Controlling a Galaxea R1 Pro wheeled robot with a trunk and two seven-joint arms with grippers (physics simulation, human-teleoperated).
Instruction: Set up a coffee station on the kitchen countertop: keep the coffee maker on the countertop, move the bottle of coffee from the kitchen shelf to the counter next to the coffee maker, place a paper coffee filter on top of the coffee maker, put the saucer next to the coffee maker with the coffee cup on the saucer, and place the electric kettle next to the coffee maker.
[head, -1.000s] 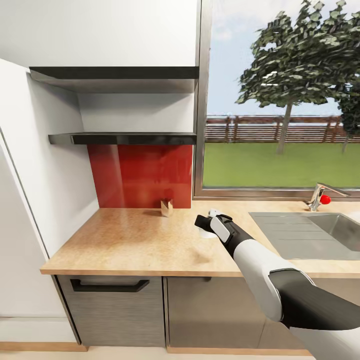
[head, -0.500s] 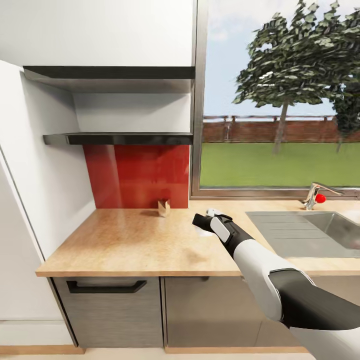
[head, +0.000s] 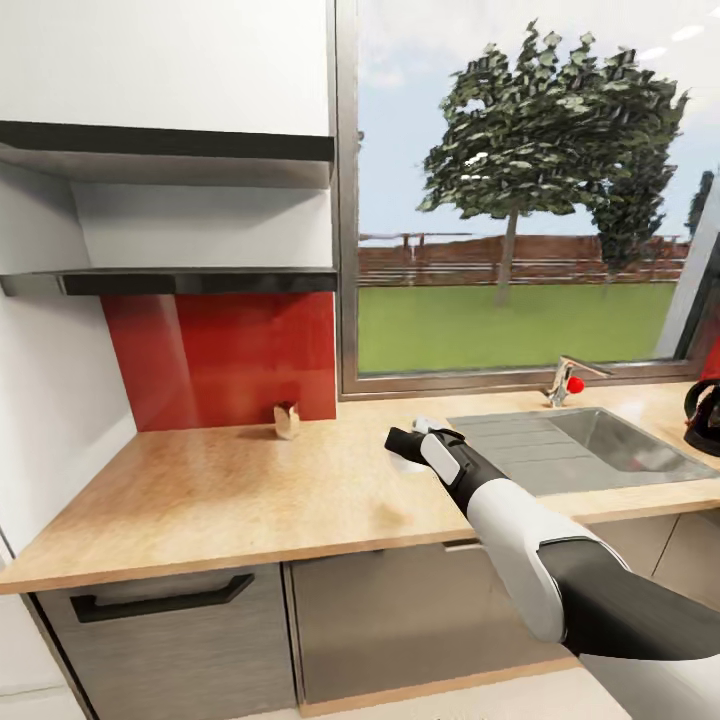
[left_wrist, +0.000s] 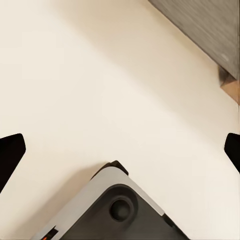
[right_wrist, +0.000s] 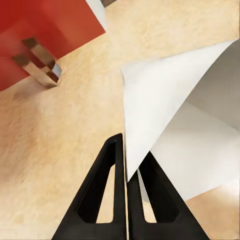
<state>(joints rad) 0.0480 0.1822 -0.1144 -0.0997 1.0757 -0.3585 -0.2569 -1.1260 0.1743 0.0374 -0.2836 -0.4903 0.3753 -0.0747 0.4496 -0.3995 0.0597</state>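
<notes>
While pinched between closed black fingers, the paper coffee filter (right_wrist: 165, 115) hangs over the kitchen countertop (head: 250, 490).
Its white folded cone is clamped in the right gripper (right_wrist: 126, 175) and shows as a small white bit at the right gripper's tip in the head view. Beyond the filter, a small tan holder (head: 287, 421) stands against the red backsplash (head: 220, 360). Farther from the filter lie the sink (head: 610, 440) and the electric kettle (head: 703, 415). The left gripper (left_wrist: 120, 150) has its dark fingertips spread wide above pale floor (left_wrist: 100, 75).
</notes>
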